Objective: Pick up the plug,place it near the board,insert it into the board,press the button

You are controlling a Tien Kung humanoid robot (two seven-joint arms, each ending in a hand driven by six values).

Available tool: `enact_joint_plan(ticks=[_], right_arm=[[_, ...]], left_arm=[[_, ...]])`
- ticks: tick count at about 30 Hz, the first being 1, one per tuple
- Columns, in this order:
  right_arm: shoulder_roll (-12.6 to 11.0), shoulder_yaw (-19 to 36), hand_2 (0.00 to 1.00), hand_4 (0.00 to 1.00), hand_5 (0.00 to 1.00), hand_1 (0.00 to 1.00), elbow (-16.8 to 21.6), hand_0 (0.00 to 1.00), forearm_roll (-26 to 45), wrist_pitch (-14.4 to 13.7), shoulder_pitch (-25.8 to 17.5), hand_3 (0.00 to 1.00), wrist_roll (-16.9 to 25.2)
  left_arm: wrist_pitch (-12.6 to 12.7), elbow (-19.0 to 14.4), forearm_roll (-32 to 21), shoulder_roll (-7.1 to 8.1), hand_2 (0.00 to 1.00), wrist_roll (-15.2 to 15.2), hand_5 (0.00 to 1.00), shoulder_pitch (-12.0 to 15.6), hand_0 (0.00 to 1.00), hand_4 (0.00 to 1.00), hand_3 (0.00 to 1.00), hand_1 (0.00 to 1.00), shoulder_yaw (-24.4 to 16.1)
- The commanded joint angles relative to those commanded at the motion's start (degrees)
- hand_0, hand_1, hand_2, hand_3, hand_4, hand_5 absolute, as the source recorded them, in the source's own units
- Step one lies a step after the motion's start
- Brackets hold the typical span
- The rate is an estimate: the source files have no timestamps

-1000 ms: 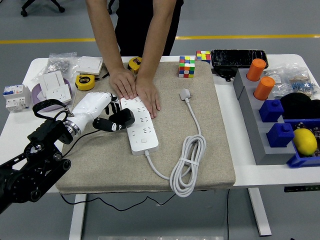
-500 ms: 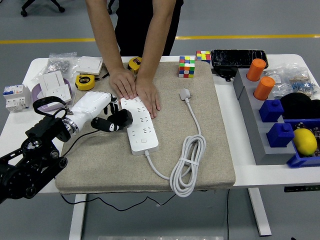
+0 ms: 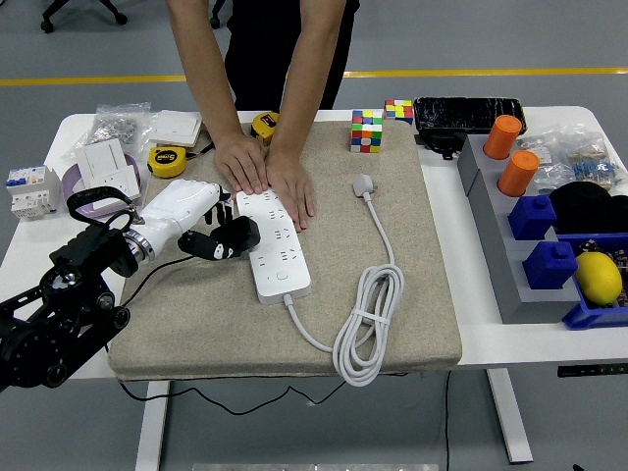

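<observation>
A white power strip lies on the beige mat, its button at the near end. My left hand, white with black fingers, is curled around a black plug held against the strip's left edge. The plug's black cable trails toward the table's near edge. A person's two hands press flat on the strip's far end. My right hand does not show in the head view.
The strip's own white cord lies coiled on the mat, with its white plug loose. Tape measures, switch boxes and a breaker sit at the left. Two cubes stand behind; bins line the right.
My left forearm has shifted slightly to the left and back. The hand with the plug stays almost where it was beside the strip. The person's hands have not moved.
</observation>
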Motion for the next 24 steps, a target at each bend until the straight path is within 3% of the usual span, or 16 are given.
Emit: enact_joint_plan(ticks=[20, 21, 24], right_arm=[[-0.1, 0.4, 0.723, 0.998, 0.937, 0.719, 0.0, 0.799, 0.0, 0.0, 0.1, 0.765, 0.0], [-0.1, 0.5, 0.722, 0.998, 0.939, 0.718, 0.0, 0.798, 0.0, 0.0, 0.2, 0.764, 0.0], [-0.1, 0.5, 0.722, 0.998, 0.939, 0.718, 0.0, 0.798, 0.1, 0.0, 0.2, 0.764, 0.1]], left_arm=[[-0.9, -0.6, 0.1, 0.16, 0.360, -0.1, 0.062, -1.0, 0.428, 0.553, 0.390, 0.372, 0.6], [-1.2, -0.6, -0.1, 0.15, 0.366, -0.2, 0.162, -1.1, 0.450, 0.829, 0.387, 0.393, 0.6], [-2.2, -0.6, -0.5, 0.14, 0.366, -0.2, 0.162, -1.2, 0.450, 0.829, 0.387, 0.393, 0.5]])
